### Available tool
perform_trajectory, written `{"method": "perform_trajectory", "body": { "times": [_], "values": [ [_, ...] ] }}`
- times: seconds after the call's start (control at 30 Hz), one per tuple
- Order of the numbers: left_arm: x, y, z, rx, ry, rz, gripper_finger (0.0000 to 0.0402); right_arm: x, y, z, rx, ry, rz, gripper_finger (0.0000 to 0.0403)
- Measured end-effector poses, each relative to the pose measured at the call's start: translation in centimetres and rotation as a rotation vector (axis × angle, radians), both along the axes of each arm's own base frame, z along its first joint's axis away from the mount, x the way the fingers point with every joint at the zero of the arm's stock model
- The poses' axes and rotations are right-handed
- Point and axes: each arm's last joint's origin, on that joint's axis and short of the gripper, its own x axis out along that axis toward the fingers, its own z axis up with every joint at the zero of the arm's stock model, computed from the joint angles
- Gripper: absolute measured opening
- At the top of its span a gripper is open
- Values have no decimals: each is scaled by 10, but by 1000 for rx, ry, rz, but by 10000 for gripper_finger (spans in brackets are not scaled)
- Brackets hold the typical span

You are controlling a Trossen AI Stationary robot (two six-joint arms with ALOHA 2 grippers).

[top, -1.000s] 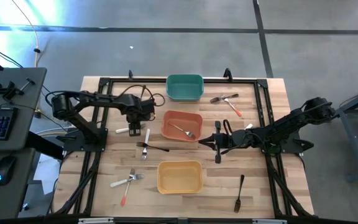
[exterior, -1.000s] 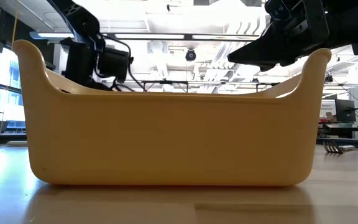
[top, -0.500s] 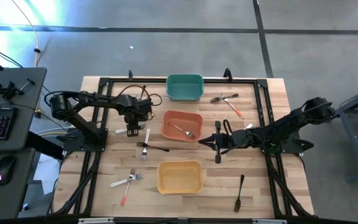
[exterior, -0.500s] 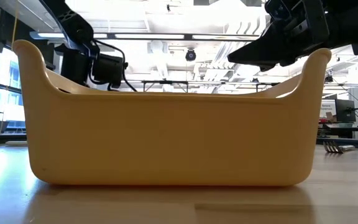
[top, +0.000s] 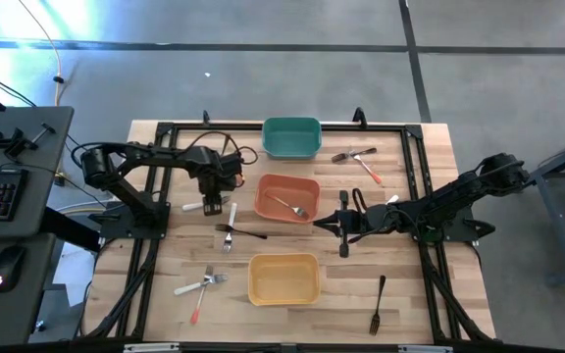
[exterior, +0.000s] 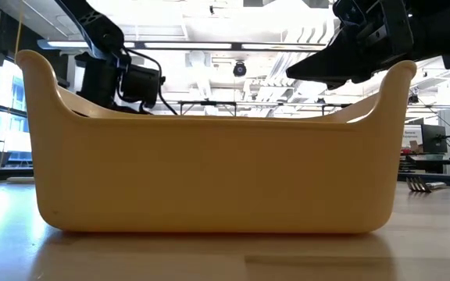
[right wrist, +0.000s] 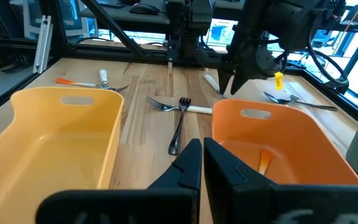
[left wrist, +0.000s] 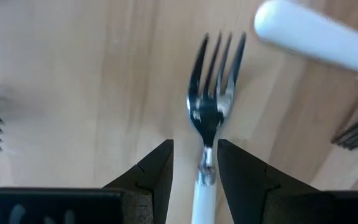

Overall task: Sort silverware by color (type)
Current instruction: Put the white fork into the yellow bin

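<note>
Forks are judged light, stiff and slippery, best pinched at the handle: a white-handled fork [left wrist: 207, 134] lies on the table [top: 165, 294] between the part-open fingers of the left gripper [left wrist: 194, 165], ungripped, its handle end hidden, while the right gripper [right wrist: 202, 163] hangs shut and empty.

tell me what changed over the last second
Only the left gripper shifted a little, dipping and coming back above the white-handled fork, its jaws either side of the fork's neck and still apart. The right gripper stayed shut between the orange bin and yellow bin. No silverware moved.
</note>
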Motion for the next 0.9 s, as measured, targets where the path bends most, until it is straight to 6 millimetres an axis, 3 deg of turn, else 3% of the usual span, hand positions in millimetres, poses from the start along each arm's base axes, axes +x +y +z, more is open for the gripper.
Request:
{"method": "perform_trajectory", "body": {
  "times": [0.43,0.73,0.9],
  "values": [
    [-9,-6,-14,40,19,-5,109,0,0,0,1,1,3,0],
    [-6,-12,-15,73,27,-40,11,0,0,0,1,1,3,0],
    [-5,-17,-13,93,22,-55,9,0,0,0,1,1,3,0]
  ]
}}
